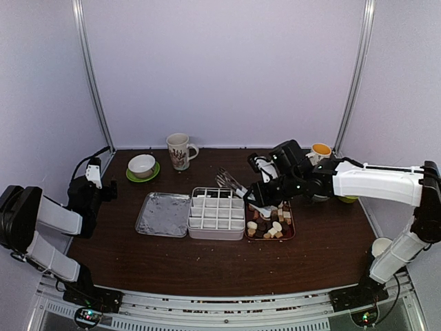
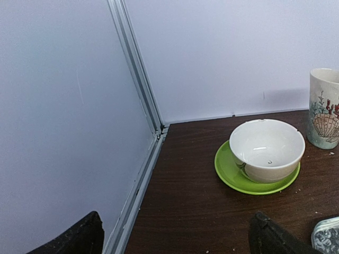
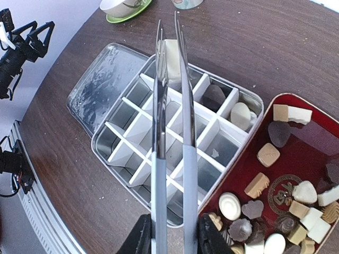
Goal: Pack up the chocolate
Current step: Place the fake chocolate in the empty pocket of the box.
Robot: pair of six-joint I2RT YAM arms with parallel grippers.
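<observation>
1. Chocolate pieces in dark brown, tan and white lie loose in the dark red rectangular tray, just to the right of the right gripper.
2. We see the right gripper's jaws drawn partway in and clamped on the handle end of the metal tongs. The two arms of the tongs reach straight ahead of it, over the metal box with white grid dividers.
3. Ahead and slightly right of that gripper, two chocolate pieces already sit in the box's compartments (one dark, one pale).
4. A cream piece shows between the tong tips; we cannot tell whether it is pinched.
5. The silver lid lies ahead and left of the gripper, right against the box.
6. The left gripper stands wide open and holds nothing, well apart from the box.
7. Ahead and to the right of the left gripper, a white bowl rests on a green saucer, with a shell-printed mug further right.
</observation>
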